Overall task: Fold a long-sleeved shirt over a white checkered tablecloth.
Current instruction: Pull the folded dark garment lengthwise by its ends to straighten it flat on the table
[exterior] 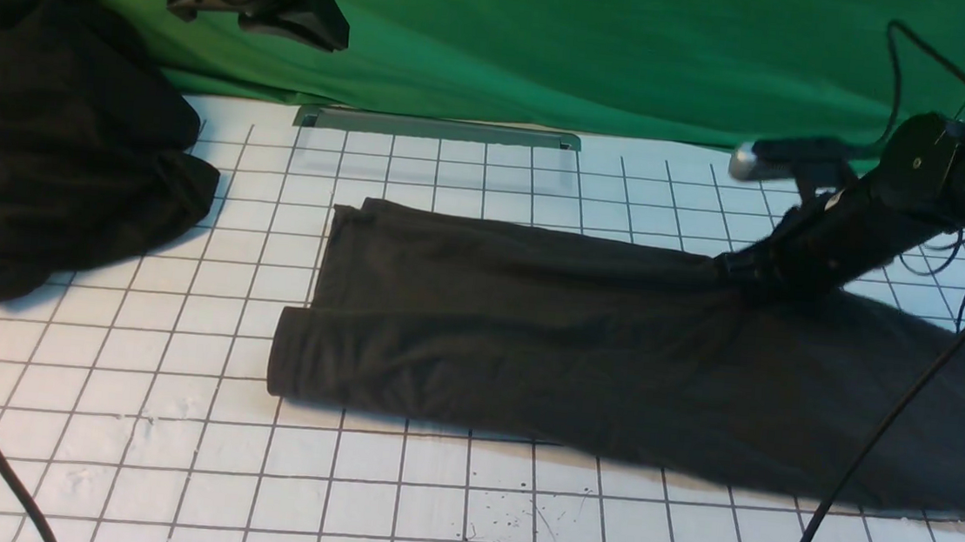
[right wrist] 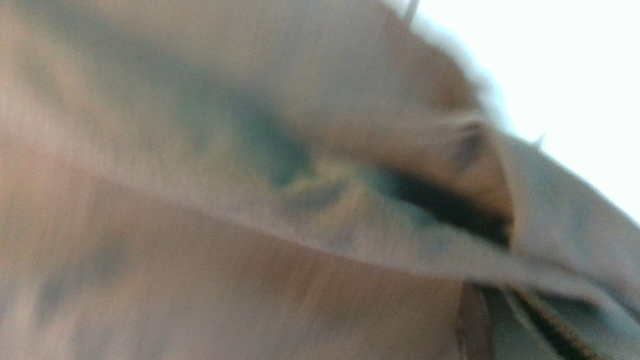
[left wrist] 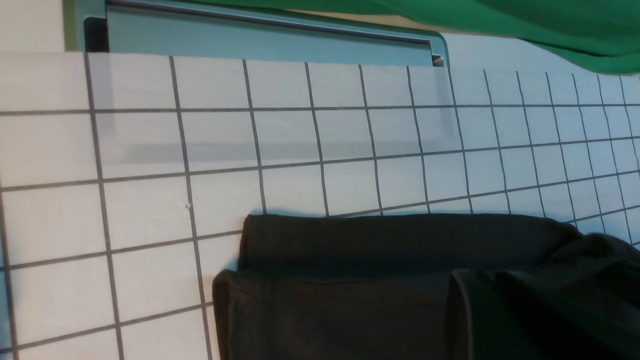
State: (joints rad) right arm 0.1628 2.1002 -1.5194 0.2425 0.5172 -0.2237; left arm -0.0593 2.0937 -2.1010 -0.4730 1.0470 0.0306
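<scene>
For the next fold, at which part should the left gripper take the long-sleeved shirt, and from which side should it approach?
Probably the long-sleeved shirt at its far left corner, with the left gripper coming down from above on its own side. There the end edge lies flat and free on bare white checkered tablecloth, while the near corner is rolled thicker.

A white checkered tablecloth (exterior: 169, 453) covers the surface (left wrist: 30, 25). On it, a dark long-sleeved shirt (exterior: 528, 345) lies folded into a long band from the middle to the right edge. A black heap of fabric (exterior: 46, 163) sits far left, apart from it.
</scene>
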